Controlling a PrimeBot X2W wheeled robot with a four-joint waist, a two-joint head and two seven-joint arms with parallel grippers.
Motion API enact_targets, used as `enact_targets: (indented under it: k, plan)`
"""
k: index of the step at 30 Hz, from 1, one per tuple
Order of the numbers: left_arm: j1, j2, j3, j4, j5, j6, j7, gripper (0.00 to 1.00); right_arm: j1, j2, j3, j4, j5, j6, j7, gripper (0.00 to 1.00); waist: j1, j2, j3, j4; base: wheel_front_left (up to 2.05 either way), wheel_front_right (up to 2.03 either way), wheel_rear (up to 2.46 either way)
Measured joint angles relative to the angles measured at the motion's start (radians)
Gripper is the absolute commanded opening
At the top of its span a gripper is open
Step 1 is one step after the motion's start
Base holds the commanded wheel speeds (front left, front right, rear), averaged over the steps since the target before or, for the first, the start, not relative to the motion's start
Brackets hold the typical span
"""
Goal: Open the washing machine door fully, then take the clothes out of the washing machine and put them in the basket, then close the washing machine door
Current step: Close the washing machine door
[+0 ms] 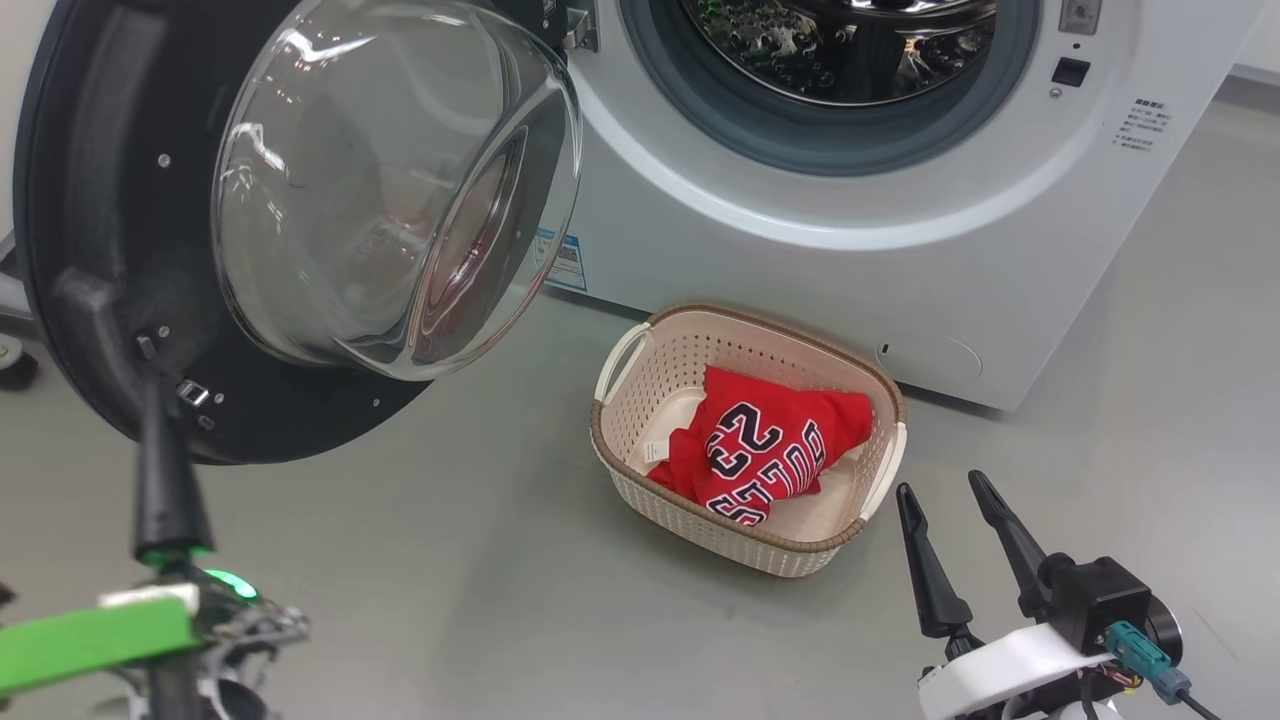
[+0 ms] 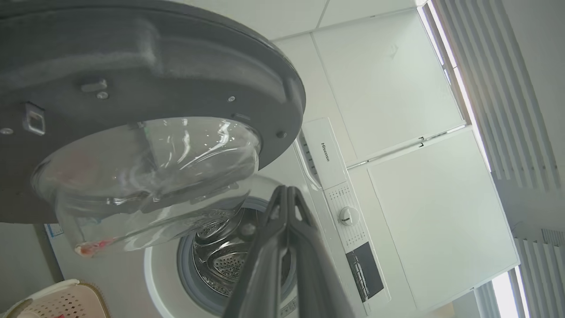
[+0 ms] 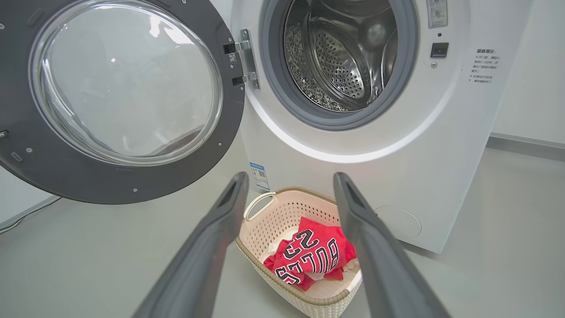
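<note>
The door (image 1: pixel 300 200) hangs wide open at 10 o'clock in the head view, its glass bowl bulging toward the camera. The washer (image 1: pixel 900 250) fills 12 to 2 o'clock, and the part of its steel drum (image 1: pixel 840 40) that shows is bare. The basket (image 1: pixel 870 372) sits on the floor (image 1: pixel 450 580) just in front of the washer, at 6 o'clock from the drum mouth. The clothes (image 1: pixel 770 450) lie in it, red, with a numbered jersey on top.

The left claw (image 1: pixel 150 360) rises from 8 o'clock, and its tip overlaps the door's black rim near the latch. Whether it touches there I cannot tell. In the left wrist view the left claw (image 2: pixel 287 191) is narrow, its fingers pressed together with nothing between them, under the door (image 2: pixel 132 66) and pointing at the washer (image 2: pixel 326 150).

The right claw (image 1: pixel 940 485) sits at 5 o'clock, wide and empty, just beside the basket's near corner. In the right wrist view the right claw (image 3: pixel 290 176) frames the basket (image 3: pixel 282 221) and the clothes (image 3: pixel 309 256). The door (image 3: pixel 123 176) is at 10 o'clock there and the drum (image 3: pixel 344 57) at 12.
</note>
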Motion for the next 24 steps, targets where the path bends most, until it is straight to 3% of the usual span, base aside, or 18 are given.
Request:
enact_targets:
  k: [11,17,24]
  plan:
    - [-0.138,0.119,0.236,0.063,-0.097,0.003,0.01,0.0,-0.001,0.0,0.001,-0.001,-0.007,0.001,0.0,1.0,0.0,0.0,0.014,0.001,0.0,0.0,0.0]
    - [-0.182,0.215,0.324,0.219,-0.179,0.072,0.061,0.0,-0.007,0.0,0.014,-0.001,-0.012,0.01,0.0,1.0,0.0,0.0,0.026,-0.004,0.0,0.0,0.0]
    - [-0.236,0.275,0.328,0.386,-0.263,0.156,0.148,0.0,-0.025,-0.005,0.015,-0.001,-0.016,0.018,0.0,1.0,0.0,0.0,0.042,-0.018,0.0,0.0,0.0]
